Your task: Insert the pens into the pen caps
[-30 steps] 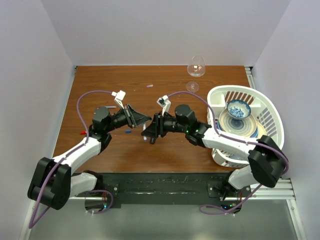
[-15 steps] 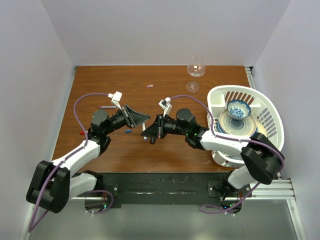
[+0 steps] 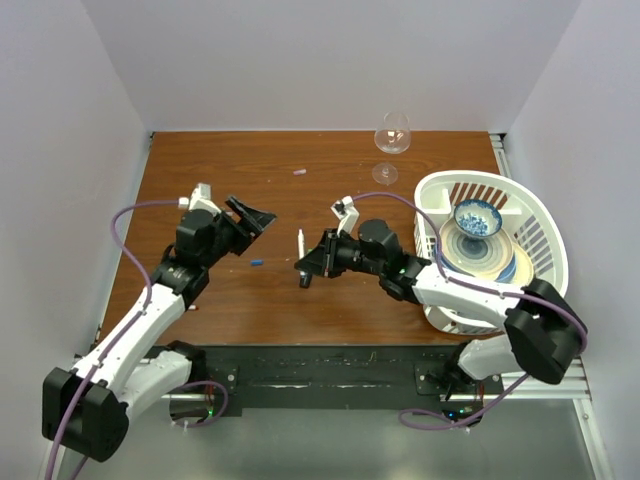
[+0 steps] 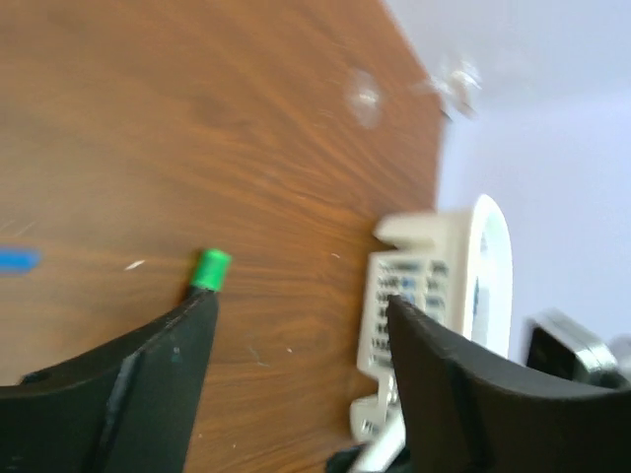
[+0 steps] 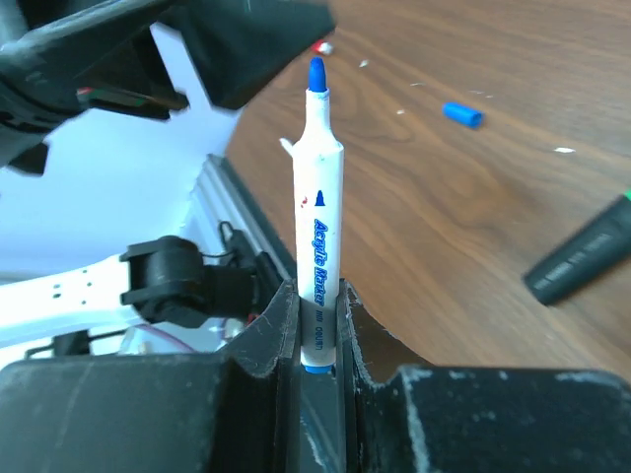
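Currently I see right pincer clenched on the white-bodied blue-tipped marker pen, near its rear end; left pincer released, jaws wide, above the brown wooden worktop.

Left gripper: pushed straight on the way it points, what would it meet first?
Probably the table, whose wood fills the gap between the left gripper's open fingers; the white basket lies farther off, depth unclear.

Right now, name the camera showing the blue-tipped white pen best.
Right wrist: the pen, held in the right gripper, shows blue tip and printing. Top external gives a thin white sliver; left wrist, nothing clear.
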### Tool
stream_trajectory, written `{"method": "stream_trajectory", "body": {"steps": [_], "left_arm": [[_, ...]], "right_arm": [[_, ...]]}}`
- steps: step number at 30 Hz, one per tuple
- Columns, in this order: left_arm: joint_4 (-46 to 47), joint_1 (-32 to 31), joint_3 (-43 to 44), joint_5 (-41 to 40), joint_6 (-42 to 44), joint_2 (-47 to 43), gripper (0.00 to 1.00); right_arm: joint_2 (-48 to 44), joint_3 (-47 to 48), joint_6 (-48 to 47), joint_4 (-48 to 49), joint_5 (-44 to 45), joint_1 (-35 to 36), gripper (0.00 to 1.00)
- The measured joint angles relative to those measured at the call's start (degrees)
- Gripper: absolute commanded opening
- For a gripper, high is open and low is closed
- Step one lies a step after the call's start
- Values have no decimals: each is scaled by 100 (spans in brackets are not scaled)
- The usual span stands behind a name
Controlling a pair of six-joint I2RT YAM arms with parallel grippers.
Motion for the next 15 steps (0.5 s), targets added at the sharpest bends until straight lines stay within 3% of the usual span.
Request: {"method": "stream_trajectory", "body": {"steps": [2, 5, 10, 15], "left_arm": [[-695, 0, 11, -522, -483, -50, 60], [-1617, 4, 55, -1062, -1139, 26, 67], [-3314, 4, 1049, -1779, -2168, 901, 66], [-4004, 4, 1891, -2026, -2909, 1790, 63]], "right_arm": [[-127, -4, -87, -168, 144, 0, 0], [-343, -4, -254, -407, 409, 0, 0], [-649, -4, -446, -734, 745, 0, 0], [-826, -4, -562, -962, 942, 0, 0]]}}
